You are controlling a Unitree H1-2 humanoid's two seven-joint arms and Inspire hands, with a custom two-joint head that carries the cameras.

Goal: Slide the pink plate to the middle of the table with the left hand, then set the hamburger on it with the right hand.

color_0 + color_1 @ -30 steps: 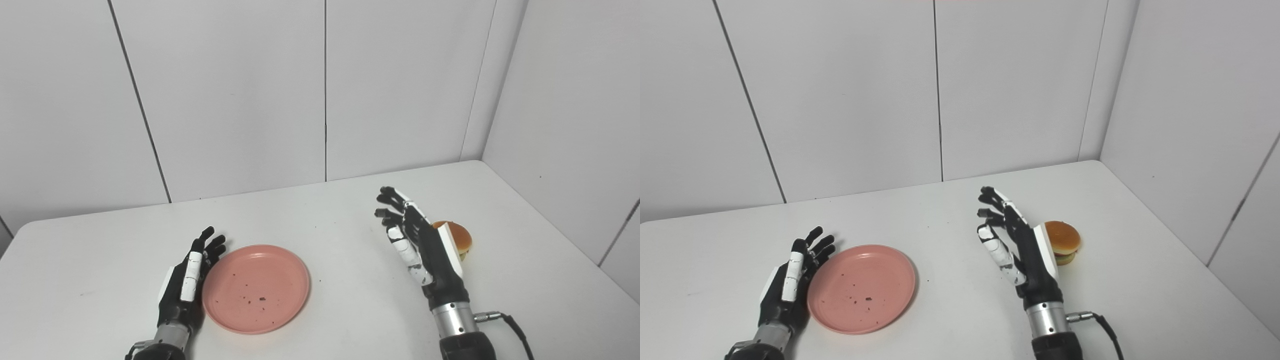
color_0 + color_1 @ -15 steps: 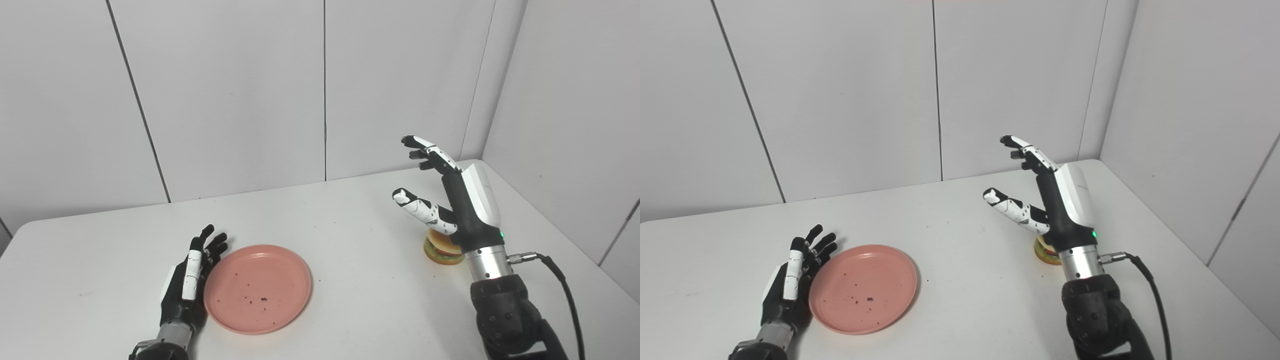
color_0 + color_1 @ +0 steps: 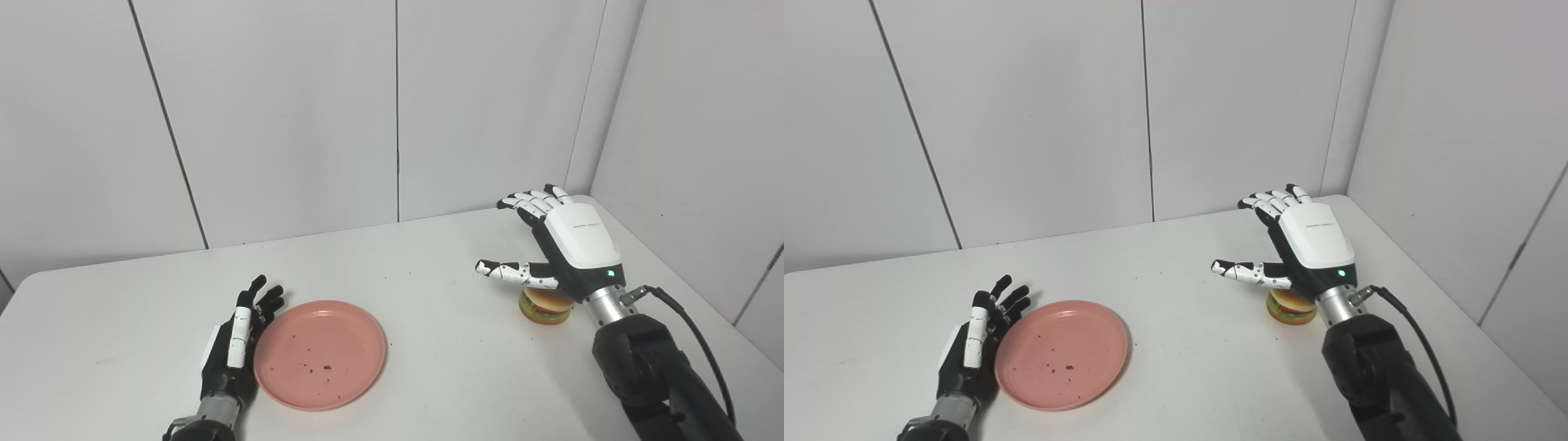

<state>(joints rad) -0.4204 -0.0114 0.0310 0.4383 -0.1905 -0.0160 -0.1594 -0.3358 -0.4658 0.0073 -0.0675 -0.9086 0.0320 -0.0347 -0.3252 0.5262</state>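
Note:
The pink plate lies flat on the white table, left of its middle, with dark crumbs on it. My left hand rests open on its edge against the plate's left rim, fingers straight. The hamburger stands on the table at the right, partly hidden under my right wrist. My right hand hovers above it, palm down and open, thumb stretched to the left, not touching it.
White wall panels close off the table at the back and on the right. The table's right edge runs close to the hamburger. A black cable hangs from my right wrist.
My right hand rose from the table left of the hamburger, swung over it and turned palm down. My left hand and the plate shifted slightly to the right.

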